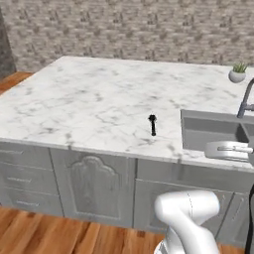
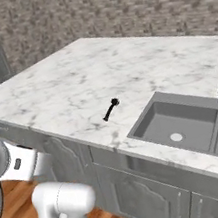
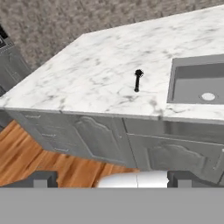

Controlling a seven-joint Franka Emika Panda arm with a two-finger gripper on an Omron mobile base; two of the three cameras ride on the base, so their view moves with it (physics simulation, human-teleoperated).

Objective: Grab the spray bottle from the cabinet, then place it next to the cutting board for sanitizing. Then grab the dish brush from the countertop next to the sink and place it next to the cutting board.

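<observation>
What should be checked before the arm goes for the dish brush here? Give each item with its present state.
1. Dish brush in sight, lying alone on the countertop beside the sink: ok.
2. Gripper open, nothing between its fingertips: ok.
3. Gripper near the brush: not ok; it hangs off the counter's front edge, above the wood floor.
4. Path to the brush free of other things: ok; bare marble lies around it.
5. Cutting board located for the drop: cannot tell.
6. Spray bottle already placed: cannot tell.
</observation>
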